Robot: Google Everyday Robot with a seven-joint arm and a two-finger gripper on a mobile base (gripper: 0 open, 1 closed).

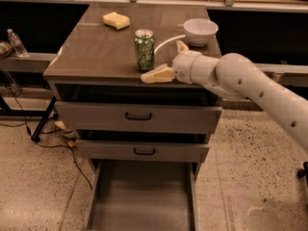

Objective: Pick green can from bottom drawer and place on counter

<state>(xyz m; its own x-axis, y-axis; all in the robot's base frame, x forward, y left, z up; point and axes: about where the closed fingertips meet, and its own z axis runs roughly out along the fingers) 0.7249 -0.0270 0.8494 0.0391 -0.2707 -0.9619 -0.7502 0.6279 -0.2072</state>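
- Green can point(144, 49) stands upright on the counter point(96, 52) near the front edge, right where the task wants it, with nothing gripping it.
- Gripper point(162, 61) sits just right of the can, fingers spread wide, one tip low by the can's base; that reads to me as a let-go stance.
- White bowl point(200, 30) is behind the gripper, apart from the can.
- Bottom drawer point(144, 196) hangs open below with no can in it, so the job looks nearly done.
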